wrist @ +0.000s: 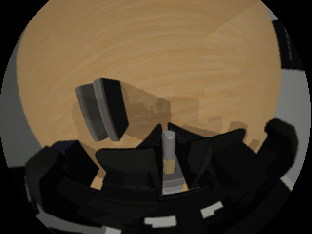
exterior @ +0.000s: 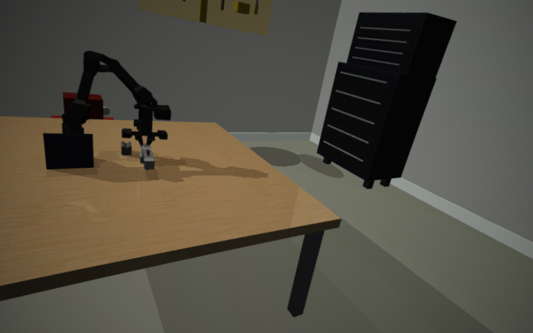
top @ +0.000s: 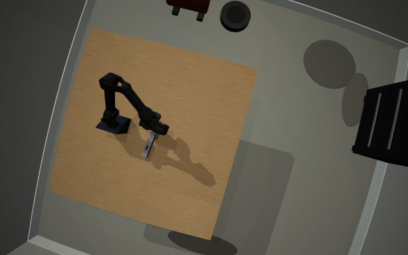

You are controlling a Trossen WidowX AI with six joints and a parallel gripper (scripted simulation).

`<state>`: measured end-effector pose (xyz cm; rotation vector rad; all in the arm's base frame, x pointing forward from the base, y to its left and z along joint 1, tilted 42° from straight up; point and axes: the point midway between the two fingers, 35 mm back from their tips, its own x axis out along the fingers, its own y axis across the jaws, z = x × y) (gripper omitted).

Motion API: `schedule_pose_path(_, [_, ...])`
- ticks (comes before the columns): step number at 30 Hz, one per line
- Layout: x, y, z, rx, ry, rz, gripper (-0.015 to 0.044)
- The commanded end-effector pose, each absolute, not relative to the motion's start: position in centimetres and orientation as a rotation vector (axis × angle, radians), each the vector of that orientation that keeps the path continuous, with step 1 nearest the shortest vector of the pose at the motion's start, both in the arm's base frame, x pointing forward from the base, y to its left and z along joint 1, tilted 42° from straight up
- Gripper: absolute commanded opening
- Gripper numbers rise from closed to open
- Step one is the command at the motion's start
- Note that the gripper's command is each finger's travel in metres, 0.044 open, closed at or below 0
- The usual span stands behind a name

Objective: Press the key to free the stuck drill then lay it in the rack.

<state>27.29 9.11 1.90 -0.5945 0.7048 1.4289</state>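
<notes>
A grey holder block (top: 146, 151) (exterior: 148, 161) lies on the wooden table (top: 180, 105) (exterior: 176, 204), with a small dark key (top: 146, 147) on its top. A thin grey drill (wrist: 168, 156) sticks out of the block's end nearest the arm. My gripper (top: 155, 134) (exterior: 146, 145) (wrist: 164, 127) points down over that end and is shut on the drill. A small grey V-shaped rack (exterior: 125, 148) (wrist: 100, 109) stands on the table just left of the gripper. In the overhead view the arm hides the rack.
The arm's black base (top: 113, 124) (exterior: 67, 150) stands left of the block. A black drawer cabinet (top: 382, 120) (exterior: 377, 98) stands on the floor off to the right. A red object (exterior: 94, 105) and a black round object (top: 235, 15) sit beyond the table's far edge.
</notes>
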Motion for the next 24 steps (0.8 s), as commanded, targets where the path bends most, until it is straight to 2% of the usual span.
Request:
schedule_pose_path(1, [27.6, 9.6, 2.6, -0.594, 0.698, 1.424, 0.0])
schedule_pose_path(14, [27.9, 10.8, 3.9, -0.594, 0.698, 1.424, 0.0])
schedule_pose_path(24, [27.5, 10.5, 3.3, -0.591, 0.706, 1.432, 0.0262])
